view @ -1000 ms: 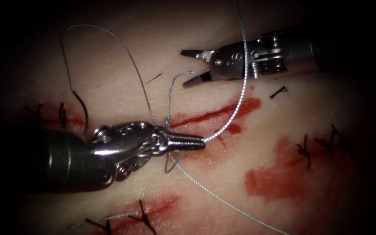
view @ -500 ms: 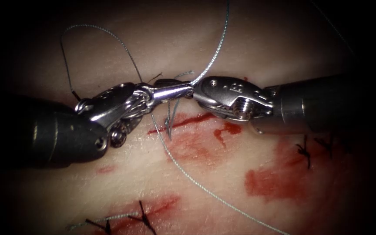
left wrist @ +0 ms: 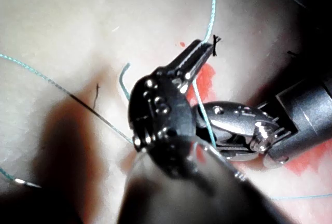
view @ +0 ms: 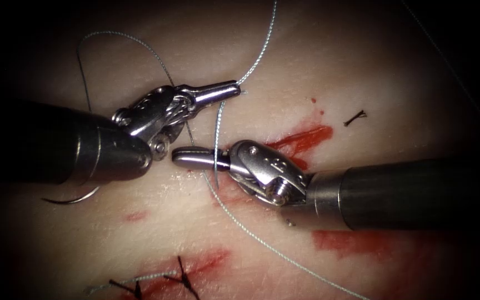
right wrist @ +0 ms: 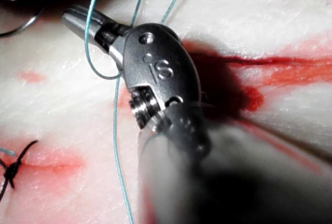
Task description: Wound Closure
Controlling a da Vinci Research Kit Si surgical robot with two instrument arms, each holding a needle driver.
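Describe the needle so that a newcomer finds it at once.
Start in the endoscope view at the left tool, whose thick dark shaft enters from the picture's left. Just below that shaft, left of the cut, lies the needle, held by neither tool. It is a dark, smooth, stiff arc, unlike the pale braided thread.

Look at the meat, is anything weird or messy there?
Yes. Red fluid is smeared along the cut on the tissue. The needle lies loose on the left, held by neither tool. The left tool pinches thread, which is looped around the right tool's jaws.
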